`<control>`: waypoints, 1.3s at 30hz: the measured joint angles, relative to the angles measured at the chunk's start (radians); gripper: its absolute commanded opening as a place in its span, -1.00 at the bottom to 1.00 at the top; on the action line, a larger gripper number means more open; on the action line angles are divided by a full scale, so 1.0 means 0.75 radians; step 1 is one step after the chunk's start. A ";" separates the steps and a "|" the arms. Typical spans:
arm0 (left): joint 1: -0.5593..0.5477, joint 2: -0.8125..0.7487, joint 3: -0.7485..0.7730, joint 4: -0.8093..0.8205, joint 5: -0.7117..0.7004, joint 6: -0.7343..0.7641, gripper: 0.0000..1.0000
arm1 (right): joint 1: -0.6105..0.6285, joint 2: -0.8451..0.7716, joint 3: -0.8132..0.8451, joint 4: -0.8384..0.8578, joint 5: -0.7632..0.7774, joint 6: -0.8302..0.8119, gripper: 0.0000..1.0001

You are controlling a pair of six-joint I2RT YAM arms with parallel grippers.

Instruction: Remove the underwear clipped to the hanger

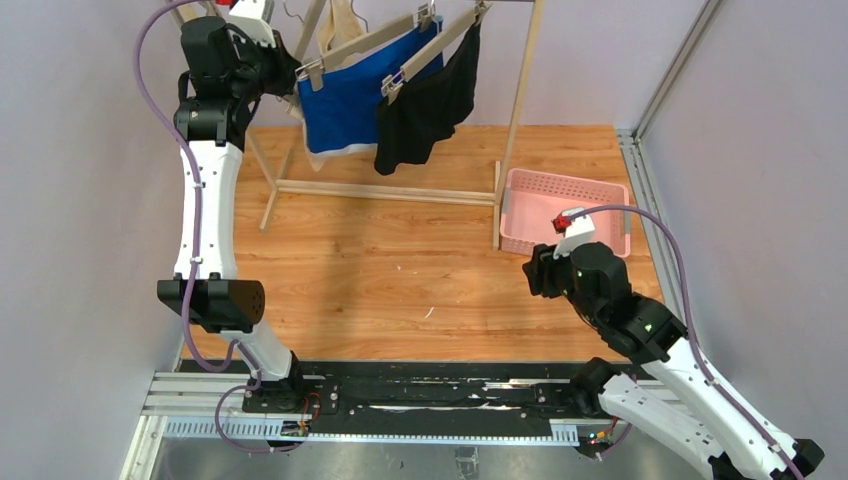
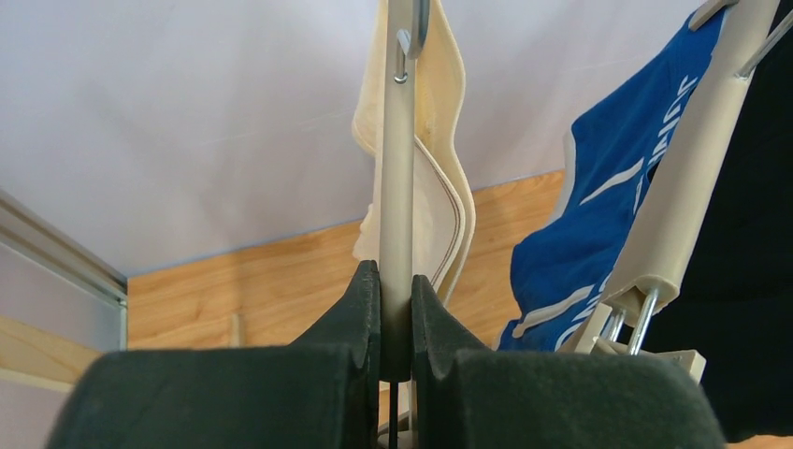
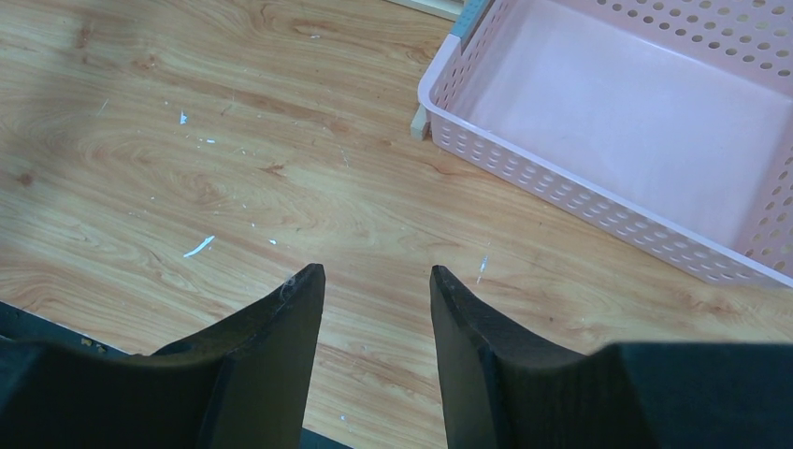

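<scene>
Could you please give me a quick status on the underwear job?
Left gripper shut on hanger bar of cream underwear. Right gripper open, empty, near pink basket. Blue underwear, black underwear clipped up. Nothing blocking.

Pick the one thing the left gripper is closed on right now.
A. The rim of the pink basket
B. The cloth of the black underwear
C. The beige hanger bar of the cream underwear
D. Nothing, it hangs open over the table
C: in the left wrist view the left gripper has both fingers pressed against the beige hanger bar, with the cream underwear hanging just behind that bar.
</scene>
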 measured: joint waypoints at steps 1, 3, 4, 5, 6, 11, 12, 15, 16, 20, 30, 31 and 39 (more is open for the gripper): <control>0.000 0.000 0.002 0.001 0.000 -0.007 -1.00 | 0.000 0.001 -0.004 -0.001 0.000 0.000 -0.06; 0.000 0.000 0.009 0.001 -0.001 -0.020 -1.00 | 0.000 0.001 -0.011 -0.001 0.000 0.000 -0.06; 0.000 0.000 0.017 0.003 -0.004 -0.028 -1.00 | 0.000 0.001 -0.017 0.002 0.000 0.001 -0.06; 0.000 0.000 0.024 0.006 -0.008 -0.036 -0.99 | 0.000 0.001 -0.021 0.002 0.000 0.001 -0.06; 0.000 0.000 0.037 0.009 -0.014 -0.039 -1.00 | 0.000 0.001 -0.028 0.005 -0.001 0.001 -0.06; 0.000 0.000 0.089 -0.031 -0.062 -0.051 -0.99 | 0.000 0.001 -0.050 0.010 -0.002 0.002 -0.06; 0.000 0.000 0.097 -0.040 -0.070 -0.049 -1.00 | 0.000 0.001 -0.051 0.010 -0.002 0.002 -0.06; 0.000 -0.005 0.110 -0.050 -0.093 -0.041 -1.00 | 0.000 0.005 -0.053 0.013 -0.003 0.002 -0.05; 0.000 -0.007 0.110 -0.054 -0.103 -0.035 -0.99 | 0.000 0.008 -0.053 0.015 -0.003 0.002 -0.05; 0.000 -0.034 0.077 -0.053 -0.131 -0.011 -0.99 | 0.000 0.010 -0.053 0.020 -0.007 0.002 -0.05; 0.000 -0.201 -0.126 -0.056 -0.196 0.059 -1.00 | 0.000 0.008 -0.053 0.021 -0.008 0.002 -0.04; 0.000 -0.218 -0.151 -0.061 -0.206 0.068 -0.99 | 0.000 0.008 -0.053 0.021 -0.008 0.002 -0.04; 0.001 -0.384 -0.462 -0.212 -0.301 0.096 -1.00 | 0.000 0.025 -0.052 0.031 0.006 -0.014 0.09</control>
